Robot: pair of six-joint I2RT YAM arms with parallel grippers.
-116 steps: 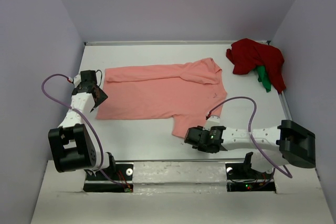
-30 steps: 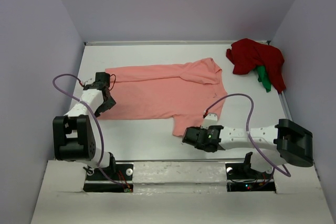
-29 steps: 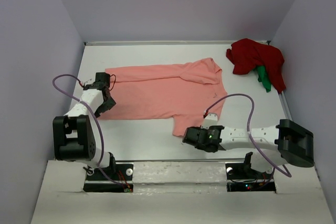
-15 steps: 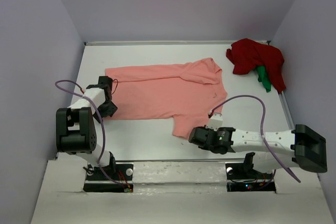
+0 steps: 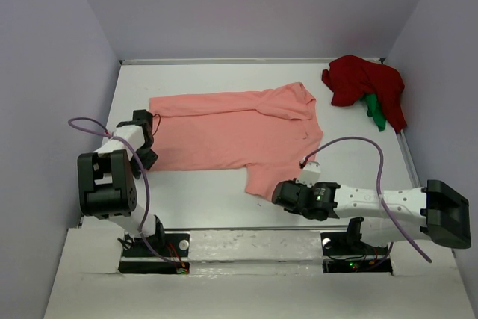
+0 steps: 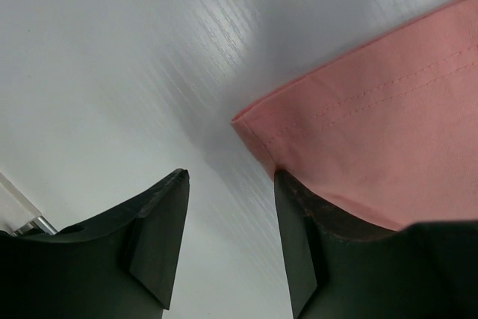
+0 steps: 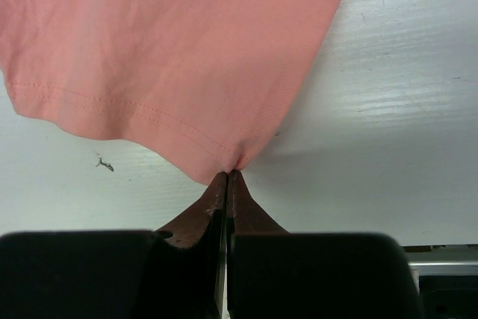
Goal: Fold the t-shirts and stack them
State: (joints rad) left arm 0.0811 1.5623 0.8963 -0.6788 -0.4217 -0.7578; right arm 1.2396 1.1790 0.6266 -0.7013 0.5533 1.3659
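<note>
A salmon-pink t-shirt (image 5: 231, 136) lies spread flat across the middle of the table. My right gripper (image 5: 278, 193) is shut on its near edge, at the lower right flap; in the right wrist view the pink cloth (image 7: 172, 50) bunches into the closed tips of that gripper (image 7: 228, 173). My left gripper (image 5: 148, 160) sits low at the shirt's near-left corner. Its jaws (image 6: 230, 177) are open with only bare table between them, and the shirt's corner (image 6: 246, 121) lies just ahead, against the right finger (image 6: 299, 207). A dark red t-shirt (image 5: 362, 84) lies crumpled at the back right, over a green one (image 5: 376, 112).
Purple walls close in the white table (image 5: 194, 192) on the left, back and right. Each arm trails a purple cable (image 5: 362, 143). The arm bases (image 5: 149, 248) stand along the near edge.
The left gripper has settled lower at the shirt's near-left corner and its jaws have narrowed a little. The right gripper has closed, now pinching the shirt's edge.
</note>
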